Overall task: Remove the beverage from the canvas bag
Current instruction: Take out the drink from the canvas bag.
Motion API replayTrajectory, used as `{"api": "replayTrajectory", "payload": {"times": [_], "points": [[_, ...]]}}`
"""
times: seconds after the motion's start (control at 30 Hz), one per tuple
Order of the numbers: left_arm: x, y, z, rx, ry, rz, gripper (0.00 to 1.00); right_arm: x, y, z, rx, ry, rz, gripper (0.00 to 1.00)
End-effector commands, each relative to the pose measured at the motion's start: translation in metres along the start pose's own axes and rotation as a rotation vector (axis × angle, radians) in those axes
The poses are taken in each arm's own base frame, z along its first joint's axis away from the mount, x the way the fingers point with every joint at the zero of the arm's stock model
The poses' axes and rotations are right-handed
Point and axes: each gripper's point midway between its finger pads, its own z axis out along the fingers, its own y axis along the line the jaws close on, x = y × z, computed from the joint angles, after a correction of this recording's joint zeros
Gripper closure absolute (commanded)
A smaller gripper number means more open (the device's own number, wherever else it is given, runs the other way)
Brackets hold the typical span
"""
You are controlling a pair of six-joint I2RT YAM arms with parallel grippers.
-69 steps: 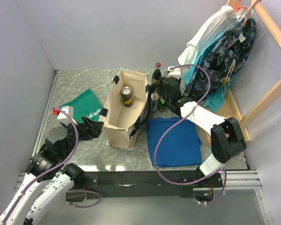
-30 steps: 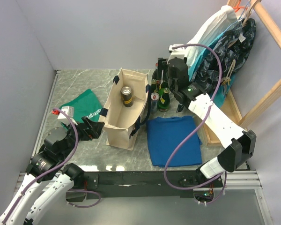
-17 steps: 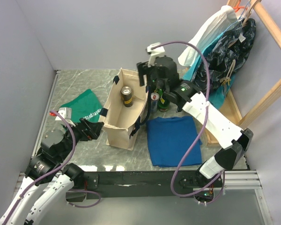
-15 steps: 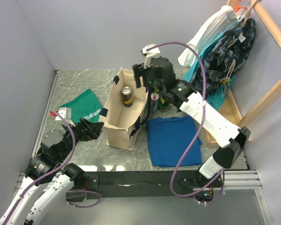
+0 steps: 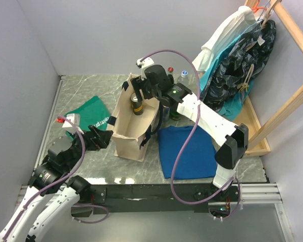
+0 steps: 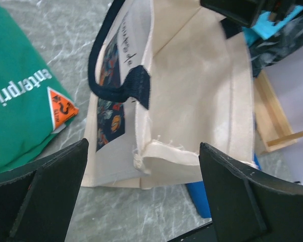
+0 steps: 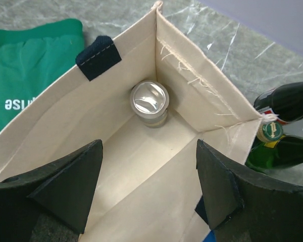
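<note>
Can: the can (image 7: 149,103) stands upright on the floor of the canvas bag (image 7: 50,116), close to one end wall, its silver top facing up.
Bag: it stands upright on the grey marbled worktop (image 5: 81,85), mouth open, navy handles hanging at its sides. It is taller than the can inside.
My right end effector: the right end effector (image 7: 144,186) hovers over the bag's open mouth, pointing down. Its fingers are spread apart with nothing between them. From the wrist the can shows below, framed by the two fingers and untouched.
My left end effector: the left end effector (image 6: 141,196) hovers high over the worktop, just beside the bag's left wall and facing its near corner. Its fingers are wide apart and hold nothing.
Left of bag: a green cloth (image 5: 88,113) with white lettering lies flat on the worktop.
Right of bag: a folded blue cloth (image 5: 187,151) lies flat, its edge near the bag's base.
Behind bag: several bottles (image 7: 288,101), dark green, stand just beside the far right corner.
Far right: clothes (image 5: 237,50) hang on a wooden rack (image 5: 288,106), well apart from the bag.
</note>
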Motion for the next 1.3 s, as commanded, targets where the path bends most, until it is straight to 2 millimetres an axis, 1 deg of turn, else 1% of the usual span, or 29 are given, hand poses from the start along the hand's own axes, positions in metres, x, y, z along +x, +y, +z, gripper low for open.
{"api": "replayTrajectory", "payload": {"times": [0.0, 0.03, 0.17, 0.3, 0.37, 0.4, 0.43, 0.47, 0.5, 0.53, 0.57, 0.6, 0.63, 0.7, 0.73, 0.77, 0.8, 0.87, 0.9, 0.93, 1.0, 1.03, 1.07, 1.1, 1.13, 1.27], "points": [[-0.005, 0.008, 0.008, -0.069, 0.001, -0.003, 0.04, -0.021, 0.008, -0.004, -0.027, -0.046, 0.016, 0.19], [-0.004, 0.012, 0.010, -0.089, 0.003, -0.009, 0.04, -0.019, 0.008, -0.002, -0.028, -0.041, 0.017, 0.19], [-0.023, 0.021, 0.007, -0.150, -0.079, -0.017, 0.04, -0.017, 0.011, 0.003, -0.038, -0.037, 0.020, 0.19], [-0.044, 0.019, 0.005, -0.145, -0.171, 0.009, 0.04, -0.014, 0.012, 0.005, -0.042, -0.028, 0.017, 0.19], [-0.056, 0.016, 0.006, -0.151, -0.198, 0.028, 0.04, -0.013, 0.012, 0.007, -0.040, -0.026, 0.014, 0.20], [-0.059, 0.014, 0.007, -0.151, -0.202, 0.037, 0.04, -0.010, 0.012, 0.010, -0.038, -0.016, 0.012, 0.20], [-0.059, 0.014, 0.013, -0.158, -0.187, 0.066, 0.04, -0.012, 0.013, 0.010, -0.039, -0.020, 0.014, 0.19], [-0.065, 0.009, 0.015, -0.144, -0.196, 0.077, 0.04, -0.011, 0.013, 0.011, -0.039, -0.017, 0.012, 0.20], [-0.065, 0.008, 0.018, -0.144, -0.188, 0.091, 0.04, -0.009, 0.014, 0.015, -0.038, -0.009, 0.012, 0.20], [-0.063, 0.008, 0.027, -0.156, -0.162, 0.112, 0.04, -0.008, 0.012, 0.017, -0.029, -0.005, 0.014, 0.19], [-0.069, 0.003, 0.029, -0.145, -0.171, 0.118, 0.04, -0.011, 0.012, 0.016, -0.028, -0.009, 0.016, 0.20], [-0.070, 0.001, 0.034, -0.139, -0.167, 0.129, 0.04, -0.009, 0.012, 0.018, -0.026, -0.004, 0.016, 0.19], [-0.065, -0.003, 0.043, -0.122, -0.135, 0.156, 0.04, -0.010, 0.012, 0.019, -0.026, -0.007, 0.013, 0.20], [-0.072, -0.012, 0.051, -0.094, -0.140, 0.168, 0.04, -0.008, 0.012, 0.022, -0.019, 0.003, 0.009, 0.19], [-0.067, -0.012, 0.060, -0.094, -0.111, 0.188, 0.04, -0.010, 0.012, 0.023, -0.019, 0.000, 0.006, 0.19], [-0.070, -0.014, 0.064, -0.090, -0.108, 0.189, 0.04, -0.009, 0.012, 0.024, -0.018, 0.006, 0.004, 0.19], [-0.072, -0.016, 0.069, -0.078, -0.111, 0.192, 0.04, -0.004, 0.014, 0.028, -0.022, 0.027, -0.005, 0.19], [-0.072, -0.014, 0.077, -0.059, -0.094, 0.191, 0.04, -0.007, 0.014, 0.030, -0.019, 0.027, -0.006, 0.19], [-0.076, -0.015, 0.080, -0.045, -0.107, 0.189, 0.04, -0.003, 0.014, 0.032, -0.019, 0.042, -0.007, 0.19], [-0.079, -0.013, 0.081, -0.040, -0.109, 0.186, 0.04, -0.003, 0.014, 0.033, -0.019, 0.044, -0.007, 0.19], [-0.084, -0.005, 0.084, -0.031, -0.105, 0.180, 0.04, -0.004, 0.015, 0.033, -0.021, 0.040, -0.007, 0.19], [-0.089, 0.003, 0.085, -0.042, -0.110, 0.180, 0.04, -0.002, 0.015, 0.034, -0.022, 0.043, -0.009, 0.19], [-0.093, 0.004, 0.086, -0.040, -0.111, 0.183, 0.04, -0.002, 0.015, 0.033, -0.024, 0.040, -0.008, 0.19], [-0.091, 0.006, 0.090, -0.033, -0.089, 0.186, 0.04, -0.003, 0.013, 0.034, -0.019, 0.034, -0.005, 0.19], [-0.098, 0.012, 0.089, -0.052, -0.099, 0.182, 0.04, -0.003, 0.014, 0.033, -0.020, 0.033, -0.008, 0.18], [-0.102, 0.012, 0.092, -0.004, -0.096, 0.177, 0.04, -0.002, 0.014, 0.038, -0.020, 0.040, -0.011, 0.18]]}}
